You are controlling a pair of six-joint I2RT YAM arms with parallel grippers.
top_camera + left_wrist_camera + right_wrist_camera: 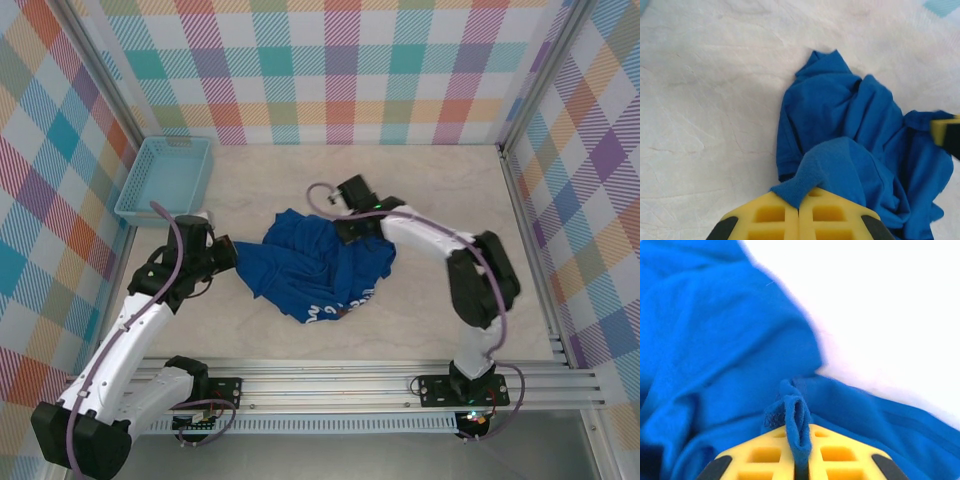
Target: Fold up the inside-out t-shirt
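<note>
The inside-out t-shirt is a crumpled royal-blue heap in the middle of the table, with a bit of white print at its near edge. My left gripper is at its left edge, shut on a pinch of the blue cloth, which runs up between the yellow fingers. At the shirt's far right side my right gripper is shut on a raised fold of the t-shirt, squeezed between its yellow fingers. The right gripper's yellow finger tip also peeks in at the edge of the left wrist view.
A light blue mesh basket stands at the back left corner. Checked walls and metal frame rails close the table on three sides. Bare beige tabletop lies around the shirt.
</note>
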